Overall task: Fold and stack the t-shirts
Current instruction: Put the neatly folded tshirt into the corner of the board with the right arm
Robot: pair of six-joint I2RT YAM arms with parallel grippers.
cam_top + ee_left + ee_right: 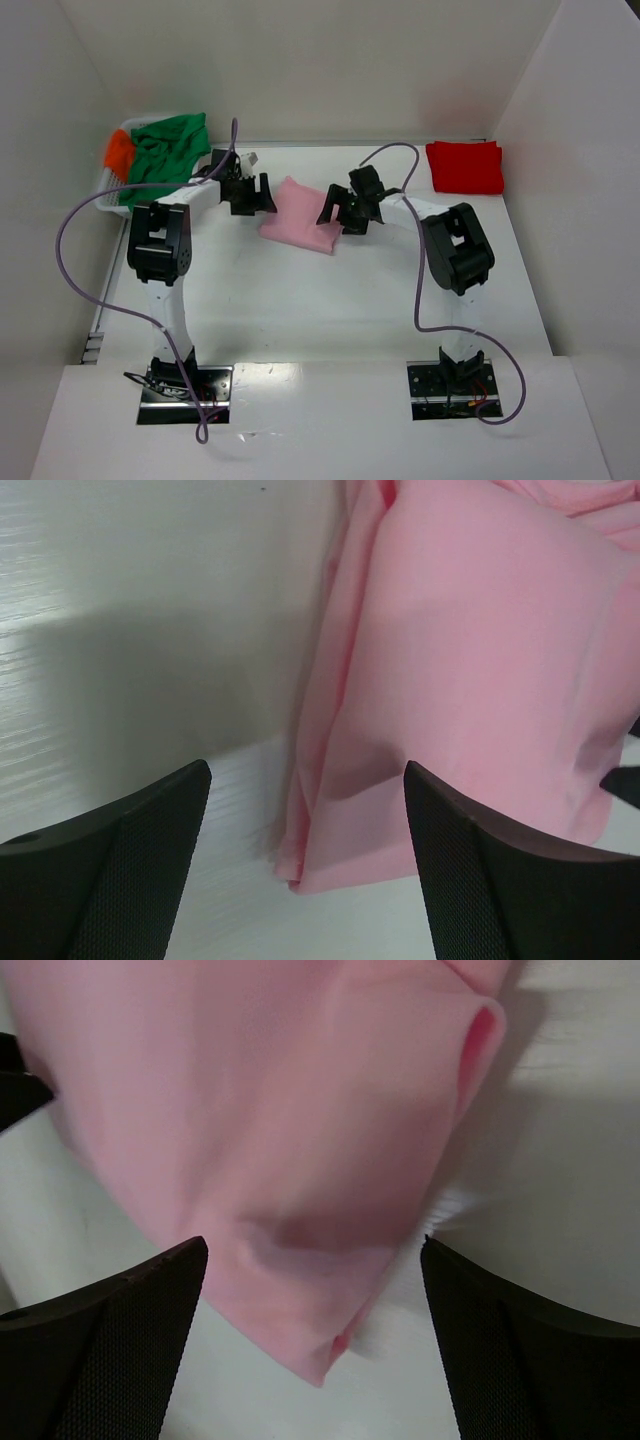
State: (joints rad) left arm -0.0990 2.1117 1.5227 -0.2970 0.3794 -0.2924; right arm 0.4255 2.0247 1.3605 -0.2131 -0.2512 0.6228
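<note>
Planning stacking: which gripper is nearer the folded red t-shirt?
Right. The right gripper is left of the folded red cloth t-shirt; the left gripper is farther left, beyond the pink cloth t-shirt.

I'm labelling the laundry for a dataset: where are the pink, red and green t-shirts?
pink t-shirt (300, 215), top view, middle of the folded cloth.
red t-shirt (465, 167), top view, centre of its upper face.
green t-shirt (170, 150), top view, middle of the crumpled heap.

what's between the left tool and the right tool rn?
Only the pink t-shirt lies between the left tool and the right tool. This is clearest in the top view; each wrist view also shows it just ahead.
</note>
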